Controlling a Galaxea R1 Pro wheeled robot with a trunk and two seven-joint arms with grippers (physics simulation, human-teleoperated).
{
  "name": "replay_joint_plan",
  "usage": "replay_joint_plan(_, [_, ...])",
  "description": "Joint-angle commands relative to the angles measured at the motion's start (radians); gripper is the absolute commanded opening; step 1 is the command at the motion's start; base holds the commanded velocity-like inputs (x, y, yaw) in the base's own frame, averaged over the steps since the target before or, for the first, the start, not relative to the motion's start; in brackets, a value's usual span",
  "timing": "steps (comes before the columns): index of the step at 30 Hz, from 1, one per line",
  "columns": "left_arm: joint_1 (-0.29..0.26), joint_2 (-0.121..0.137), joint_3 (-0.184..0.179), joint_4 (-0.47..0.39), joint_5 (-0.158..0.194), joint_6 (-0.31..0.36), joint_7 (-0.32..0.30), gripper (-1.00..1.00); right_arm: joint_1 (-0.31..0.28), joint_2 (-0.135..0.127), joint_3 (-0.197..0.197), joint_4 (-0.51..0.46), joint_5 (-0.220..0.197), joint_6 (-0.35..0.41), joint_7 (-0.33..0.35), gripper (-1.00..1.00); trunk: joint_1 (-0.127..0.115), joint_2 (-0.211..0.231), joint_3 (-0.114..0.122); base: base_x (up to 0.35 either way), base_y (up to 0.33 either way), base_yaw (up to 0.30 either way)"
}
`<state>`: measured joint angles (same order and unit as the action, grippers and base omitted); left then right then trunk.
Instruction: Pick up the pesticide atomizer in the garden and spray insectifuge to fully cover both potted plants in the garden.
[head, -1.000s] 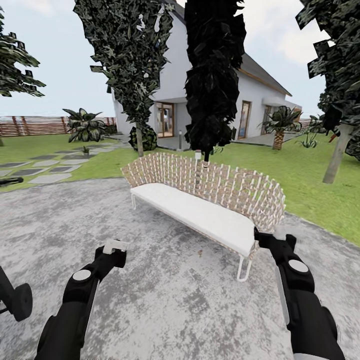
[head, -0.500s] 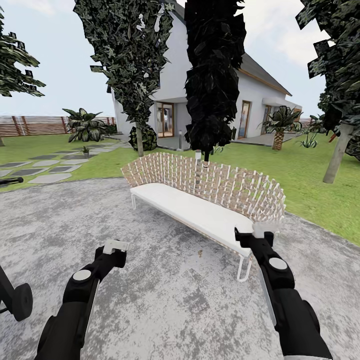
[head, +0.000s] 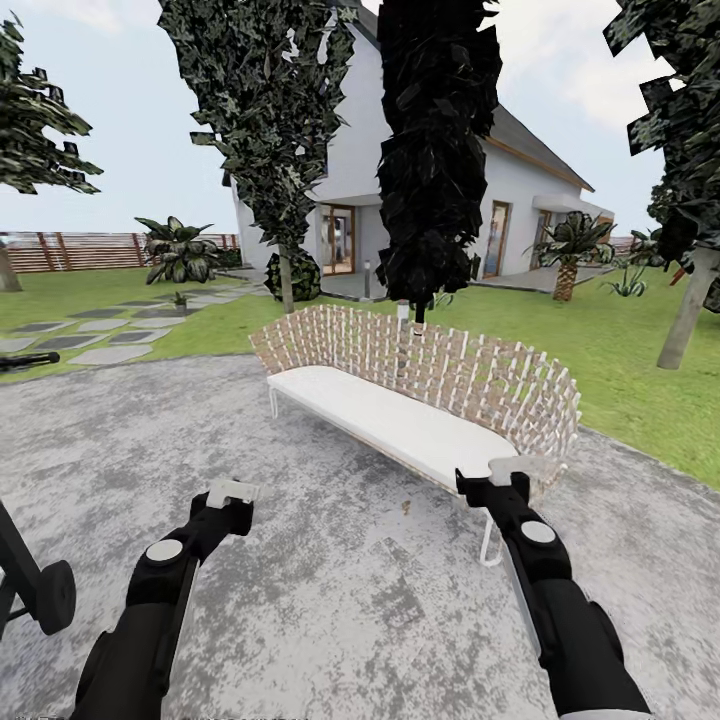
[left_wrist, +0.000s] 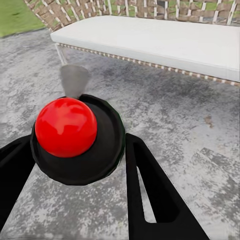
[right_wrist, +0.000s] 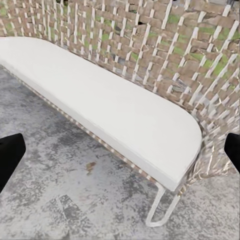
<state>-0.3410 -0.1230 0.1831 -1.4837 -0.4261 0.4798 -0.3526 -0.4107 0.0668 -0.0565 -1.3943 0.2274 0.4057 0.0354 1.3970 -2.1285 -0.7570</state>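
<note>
I stand on the garden's grey round patio (head: 330, 600), facing a white-cushioned woven bench (head: 400, 425). Far off at the left, among the stepping stones, a small low green rosette (head: 180, 298) looks like one of the potted plants. The insectifuge is out of view. My left gripper (head: 232, 496) hovers low over the paving. In the left wrist view its black fingers (left_wrist: 150, 190) flank the pesticide atomizer, a black round disc (left_wrist: 107, 145) topped by a red ball (left_wrist: 66, 126). My right gripper (head: 500, 475) hangs open and empty by the bench's near end, its fingers (right_wrist: 9, 155) wide apart.
A black wheel-like thing on a rod (head: 45, 597) stands close at my lower left. Stepping stones (head: 100, 352) cross the lawn toward a slatted fence (head: 90, 250). Trees (head: 287, 290) and a house (head: 520, 200) rise behind the bench, with a palm (head: 570, 250) at the right.
My right arm has swung inward to the left, from beside the bench's end to in front of it. The view has shifted slightly. The left arm has held still.
</note>
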Motion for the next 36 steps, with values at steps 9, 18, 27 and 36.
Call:
replay_joint_plan(9, [-0.001,-0.002,-0.002,-0.001,-0.007,0.002,-0.012,-1.00,0.000,0.000,0.058,-0.002,0.009,0.005,-0.001,1.00,0.000,-0.001,-0.001,0.048,0.000,0.226])
replay_joint_plan(18, [-0.001,-0.003,-0.002,-0.001,-0.006,0.002,-0.012,-1.00,0.000,-0.001,0.058,-0.003,0.009,0.005,-0.003,1.00,0.000,-0.001,-0.001,0.290,-0.099,0.018])
replay_joint_plan(27, [-0.001,-0.003,-0.002,-0.001,-0.006,0.002,-0.012,-1.00,0.000,-0.001,0.056,-0.003,0.010,0.005,-0.003,1.00,0.000,-0.001,-0.001,0.113,-0.057,0.090])
replay_joint_plan(36, [-0.001,-0.003,-0.002,-0.001,-0.006,0.002,-0.012,-1.00,0.000,-0.001,0.058,-0.004,0.009,0.005,-0.002,1.00,0.000,-0.001,-0.001,0.044,-0.001,0.005])
